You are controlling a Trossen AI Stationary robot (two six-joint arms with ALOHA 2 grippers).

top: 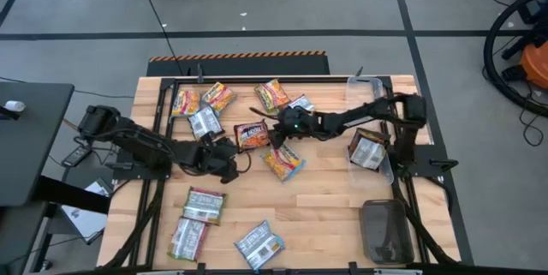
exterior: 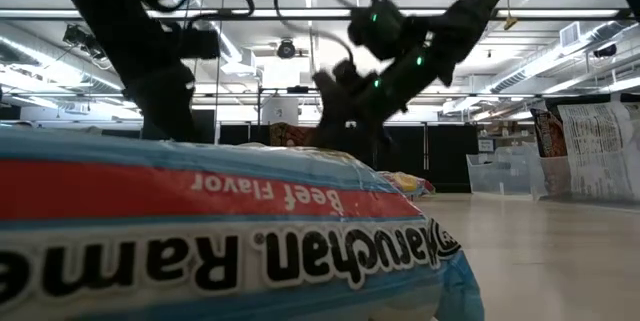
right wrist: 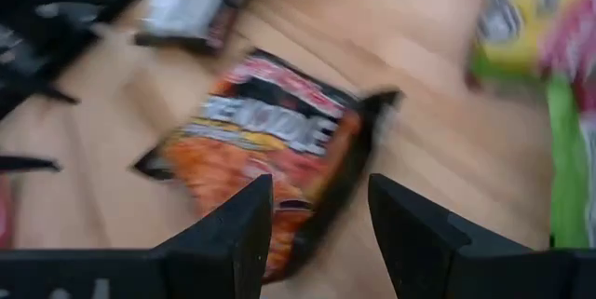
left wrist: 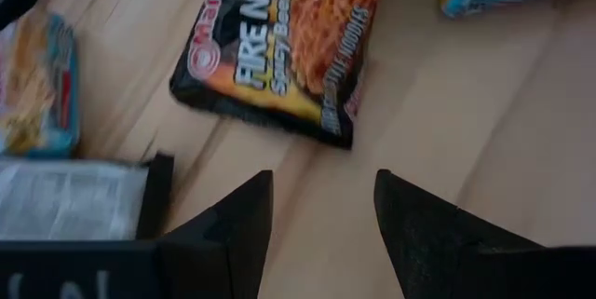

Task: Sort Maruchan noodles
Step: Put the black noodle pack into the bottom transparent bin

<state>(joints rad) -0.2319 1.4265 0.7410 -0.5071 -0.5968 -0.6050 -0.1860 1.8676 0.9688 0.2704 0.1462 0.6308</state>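
Several Maruchan noodle packets lie flat on the wooden table (top: 334,198). A dark "Fire Noodle" packet (top: 251,135) lies at the middle, between both arms. My left gripper (top: 229,162) is open just left of and nearer than it; in the left wrist view its fingers (left wrist: 321,178) frame bare wood short of the packet (left wrist: 279,38). My right gripper (top: 272,131) is open at the packet's right side; in the right wrist view (right wrist: 319,180) the packet's (right wrist: 270,150) corner shows between the fingers, blurred. An orange packet (top: 282,161) lies beside it.
Orange-yellow packets (top: 218,97) and a silver one (top: 205,121) lie far left. Silver-green packets (top: 204,205) and a blue one (top: 259,245) lie near the front edge, the blue one filling the low view (exterior: 220,241). A clear tray (top: 370,95) holds a silver packet (top: 366,151); a dark tray (top: 385,230) sits front right.
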